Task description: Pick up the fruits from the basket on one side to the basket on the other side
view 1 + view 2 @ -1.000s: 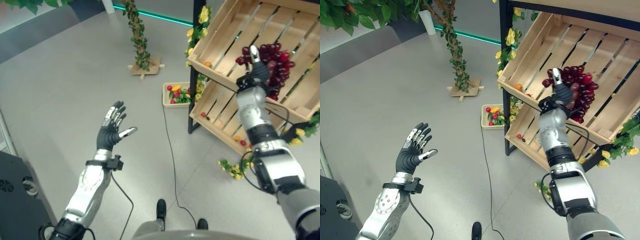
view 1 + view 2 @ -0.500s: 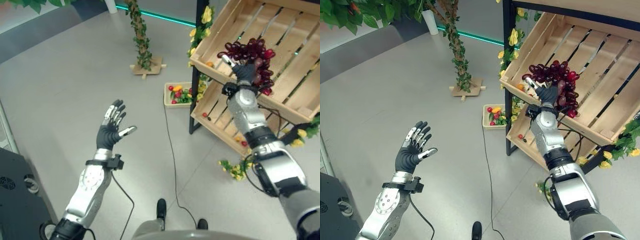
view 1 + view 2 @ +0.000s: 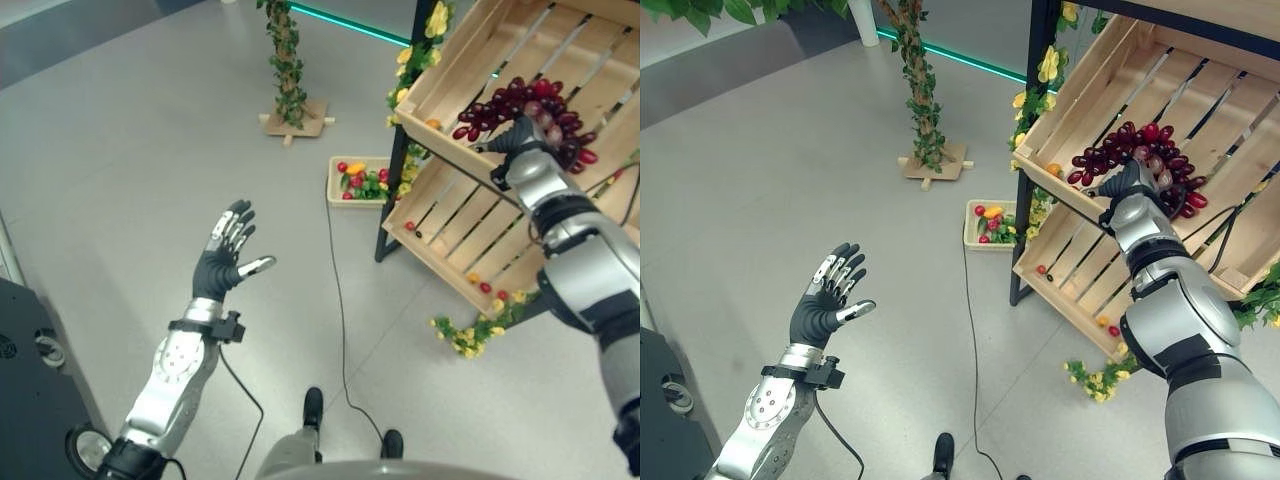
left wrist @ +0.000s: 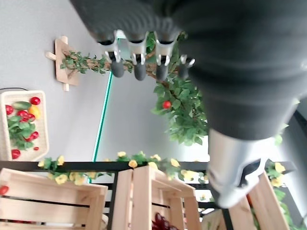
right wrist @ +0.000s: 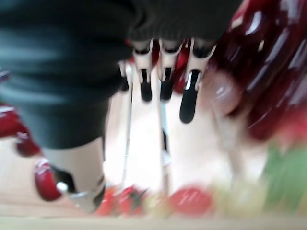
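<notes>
A bunch of dark red grapes (image 3: 530,103) lies in the upper wooden crate (image 3: 470,60), close to its front rim. My right hand (image 3: 515,142) is just in front of the bunch and touches its lower edge. In the right wrist view its fingers (image 5: 165,84) look straight, with grapes (image 5: 259,96) against one side and nothing between fingers and thumb. A small orange fruit (image 3: 432,124) sits in the crate's front corner. My left hand (image 3: 222,262) hovers open over the bare floor, far to the left, holding nothing.
A lower crate (image 3: 450,225) holds a few small red fruits (image 3: 408,226). A cream tray (image 3: 333,185) of mixed fruit sits on the floor beside the black shelf post. A vine-wrapped pole (image 3: 290,70) stands behind it, and a yellow flower sprig (image 3: 465,338) lies below the crates.
My right hand has moved down and turned beside the grape bunch in the upper crate. The camera has also shifted. My left hand has stayed put.
</notes>
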Robot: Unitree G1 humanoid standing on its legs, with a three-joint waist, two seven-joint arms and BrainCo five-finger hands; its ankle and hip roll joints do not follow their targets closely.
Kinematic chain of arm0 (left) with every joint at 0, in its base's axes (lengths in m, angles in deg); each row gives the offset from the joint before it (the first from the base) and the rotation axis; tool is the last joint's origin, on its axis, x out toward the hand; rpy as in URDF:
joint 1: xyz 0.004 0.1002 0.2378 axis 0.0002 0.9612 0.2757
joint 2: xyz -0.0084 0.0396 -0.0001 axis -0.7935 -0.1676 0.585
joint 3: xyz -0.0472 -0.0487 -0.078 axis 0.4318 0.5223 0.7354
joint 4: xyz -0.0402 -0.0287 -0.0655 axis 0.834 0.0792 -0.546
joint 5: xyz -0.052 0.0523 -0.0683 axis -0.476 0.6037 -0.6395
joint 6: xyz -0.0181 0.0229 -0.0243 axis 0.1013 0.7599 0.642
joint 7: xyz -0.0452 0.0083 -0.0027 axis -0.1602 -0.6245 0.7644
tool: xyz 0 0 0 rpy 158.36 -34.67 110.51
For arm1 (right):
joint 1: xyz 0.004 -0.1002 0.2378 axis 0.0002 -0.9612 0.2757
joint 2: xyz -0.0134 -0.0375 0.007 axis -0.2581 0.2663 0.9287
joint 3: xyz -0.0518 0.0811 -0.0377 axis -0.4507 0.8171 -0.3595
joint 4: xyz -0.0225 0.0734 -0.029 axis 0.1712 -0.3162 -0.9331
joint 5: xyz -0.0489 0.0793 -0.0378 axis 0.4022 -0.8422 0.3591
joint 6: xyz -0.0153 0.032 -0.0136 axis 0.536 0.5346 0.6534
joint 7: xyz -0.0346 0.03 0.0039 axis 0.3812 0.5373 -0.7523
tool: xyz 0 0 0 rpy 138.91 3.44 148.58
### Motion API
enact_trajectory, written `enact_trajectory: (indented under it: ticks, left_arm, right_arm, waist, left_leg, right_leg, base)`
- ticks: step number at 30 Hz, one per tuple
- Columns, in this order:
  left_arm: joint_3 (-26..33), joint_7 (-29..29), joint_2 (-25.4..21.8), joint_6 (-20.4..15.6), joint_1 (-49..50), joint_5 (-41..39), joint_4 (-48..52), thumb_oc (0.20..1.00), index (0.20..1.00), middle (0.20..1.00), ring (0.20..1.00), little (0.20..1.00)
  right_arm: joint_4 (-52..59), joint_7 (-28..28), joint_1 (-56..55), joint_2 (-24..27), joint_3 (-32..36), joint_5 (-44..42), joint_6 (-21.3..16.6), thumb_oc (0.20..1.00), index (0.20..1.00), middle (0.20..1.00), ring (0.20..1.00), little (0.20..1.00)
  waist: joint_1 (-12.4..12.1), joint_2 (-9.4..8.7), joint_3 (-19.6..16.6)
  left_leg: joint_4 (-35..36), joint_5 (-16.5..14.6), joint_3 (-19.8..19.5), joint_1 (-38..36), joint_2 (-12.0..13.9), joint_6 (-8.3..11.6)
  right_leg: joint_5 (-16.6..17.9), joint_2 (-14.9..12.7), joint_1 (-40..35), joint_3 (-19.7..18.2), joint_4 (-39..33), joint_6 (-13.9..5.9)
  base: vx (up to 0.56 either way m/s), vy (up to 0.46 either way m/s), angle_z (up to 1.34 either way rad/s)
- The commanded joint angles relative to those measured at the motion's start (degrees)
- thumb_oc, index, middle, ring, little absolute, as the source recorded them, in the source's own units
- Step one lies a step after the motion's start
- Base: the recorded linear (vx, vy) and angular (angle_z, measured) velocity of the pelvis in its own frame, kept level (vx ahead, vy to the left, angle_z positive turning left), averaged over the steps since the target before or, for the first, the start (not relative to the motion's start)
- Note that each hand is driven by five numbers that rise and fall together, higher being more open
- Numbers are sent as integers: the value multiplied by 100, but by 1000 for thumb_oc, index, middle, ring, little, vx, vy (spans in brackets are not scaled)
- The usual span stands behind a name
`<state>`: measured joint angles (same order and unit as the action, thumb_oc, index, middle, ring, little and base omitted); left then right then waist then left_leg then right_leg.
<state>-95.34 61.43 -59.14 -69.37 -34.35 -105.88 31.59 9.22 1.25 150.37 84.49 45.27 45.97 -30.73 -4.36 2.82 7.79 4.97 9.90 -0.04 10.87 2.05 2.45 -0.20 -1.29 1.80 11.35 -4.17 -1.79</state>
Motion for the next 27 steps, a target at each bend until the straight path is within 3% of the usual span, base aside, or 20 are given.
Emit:
enact_trajectory:
  ticks: [1,6,8,14,16,18,20,27]
  left_arm:
    - [417,63,-116,-245,-66,90,648,1000,1000,1000,1000,1000]
    - [456,71,-122,-219,-35,133,618,1000,1000,1000,1000,1000]
    - [501,108,-122,-211,-45,223,602,1000,1000,1000,1000,1000]
    - [550,151,-58,-221,-17,327,614,1000,1000,1000,1000,1000]
    - [587,261,-60,-234,22,407,580,1000,1000,1000,1000,1000]
    - [589,276,-46,-243,22,427,568,1000,1000,1000,1000,1000]
    - [624,386,-22,-243,69,443,538,1000,1000,1000,1000,1000]
    - [644,539,1,-299,115,329,508,1000,1000,1000,1000,1000]
  right_arm:
    - [-190,-209,818,980,-619,449,19,1000,1000,1000,1000,1000]
    - [-349,-88,931,1031,-884,881,61,1000,1000,1000,1000,1000]
    - [-214,100,949,1191,-1494,1870,63,1000,1000,1000,1000,1000]
    - [-22,199,884,1689,-1981,2830,77,1000,1000,1000,1000,1000]
    - [230,454,757,2116,-2496,3614,-70,1000,1000,1000,1000,1000]
    - [386,518,689,2265,-2645,3810,-139,1000,1000,1000,1000,1000]
    - [929,858,535,2718,-3166,4244,-501,1000,1000,1000,1000,1000]
    - [1705,1223,653,3395,-3743,3945,-929,1000,1000,1000,1000,1000]
  waist:
    - [-25,-430,-46]
    - [-5,-429,-56]
    - [23,-440,-50]
    - [41,-434,-80]
    - [63,-473,-95]
    - [62,-468,-94]
    - [81,-520,-96]
    - [78,-604,-62]
  left_leg:
    - [3,-836,289,-731,-40,231]
    - [3,-844,287,-723,-54,231]
    - [3,-844,284,-712,-55,234]
    - [3,-859,266,-692,-54,239]
    - [3,-872,271,-694,-50,244]
    - [3,-880,270,-695,-51,243]
    - [3,-892,263,-700,-45,250]
    - [3,-889,269,-701,-23,265]
  right_leg:
    - [167,-255,174,-55,-83,-356]
    - [164,-257,170,-74,-83,-356]
    - [162,-263,178,-70,-83,-356]
    - [150,-269,182,-49,-83,-377]
    - [137,-274,176,-35,-83,-384]
    - [136,-272,175,-42,-83,-388]
    - [123,-268,160,-32,-83,-391]
    - [112,-260,165,7,-83,-407]
  base:
    - [4,10,4]
    - [0,0,0]
    - [0,0,0]
    - [0,0,0]
    - [12,3,4]
    - [5,1,2]
    - [0,0,0]
    - [0,0,0]
